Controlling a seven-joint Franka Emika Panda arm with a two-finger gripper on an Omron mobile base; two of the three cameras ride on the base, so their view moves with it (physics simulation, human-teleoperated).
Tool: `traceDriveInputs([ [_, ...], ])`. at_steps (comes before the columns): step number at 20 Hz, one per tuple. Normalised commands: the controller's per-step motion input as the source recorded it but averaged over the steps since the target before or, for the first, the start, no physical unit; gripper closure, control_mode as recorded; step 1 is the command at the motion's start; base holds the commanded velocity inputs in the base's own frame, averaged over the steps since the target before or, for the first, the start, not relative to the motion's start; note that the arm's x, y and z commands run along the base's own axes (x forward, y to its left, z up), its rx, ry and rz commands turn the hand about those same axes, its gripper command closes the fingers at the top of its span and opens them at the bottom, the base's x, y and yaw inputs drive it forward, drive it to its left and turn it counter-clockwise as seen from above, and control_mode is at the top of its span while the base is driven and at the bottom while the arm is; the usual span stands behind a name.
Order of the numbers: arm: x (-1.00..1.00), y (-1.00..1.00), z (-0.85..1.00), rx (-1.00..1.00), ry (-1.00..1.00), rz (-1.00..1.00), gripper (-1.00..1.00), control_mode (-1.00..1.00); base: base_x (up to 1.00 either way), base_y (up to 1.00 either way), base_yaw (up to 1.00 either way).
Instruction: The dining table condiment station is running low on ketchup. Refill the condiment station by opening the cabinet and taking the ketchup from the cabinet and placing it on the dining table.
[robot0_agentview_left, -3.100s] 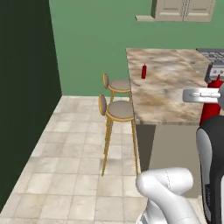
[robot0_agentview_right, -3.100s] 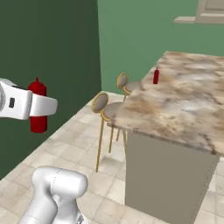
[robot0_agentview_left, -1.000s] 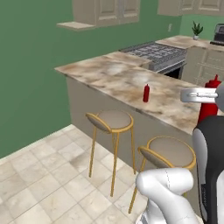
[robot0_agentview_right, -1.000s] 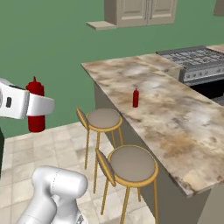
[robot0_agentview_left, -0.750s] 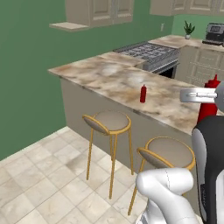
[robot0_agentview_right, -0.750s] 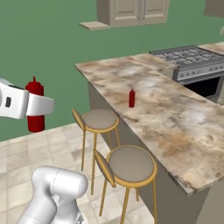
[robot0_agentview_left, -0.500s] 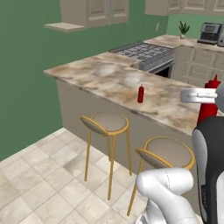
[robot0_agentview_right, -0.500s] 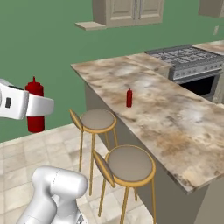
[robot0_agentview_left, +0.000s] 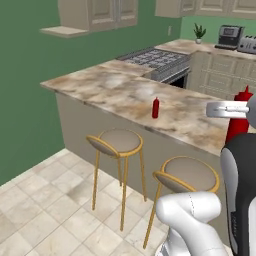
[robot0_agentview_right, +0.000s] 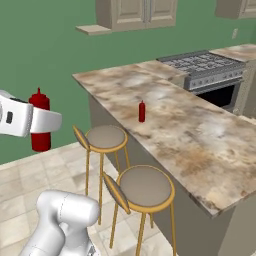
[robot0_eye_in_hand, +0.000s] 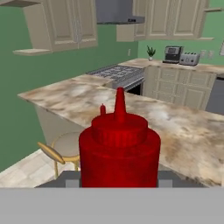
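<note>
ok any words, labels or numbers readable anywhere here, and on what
None can be read.
Held ketchup in the gripper: plain red, no label.
Second red bottle on the dining table: plain, no label.
Coffee maker and toaster on the far counter: too small to tell any markings.

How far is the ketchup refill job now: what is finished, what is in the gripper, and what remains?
Done: the ketchup is out of the cabinet, upright. In hand: the gripper is shut on it, off the dining table. Left: set it down there, perhaps beside the other red bottle.
</note>
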Motion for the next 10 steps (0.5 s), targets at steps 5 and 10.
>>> traceDriveInputs([
  [5, 0.00, 0.00, 0.00, 0.00, 0.00, 0.00, 1.00, 1.00, 0.54, 0.26, -0.19],
  [10, 0.00, 0.00, 0.00, 0.00, 0.00, 0.00, 1.00, 1.00, 0.55, 0.43, -0.21],
])
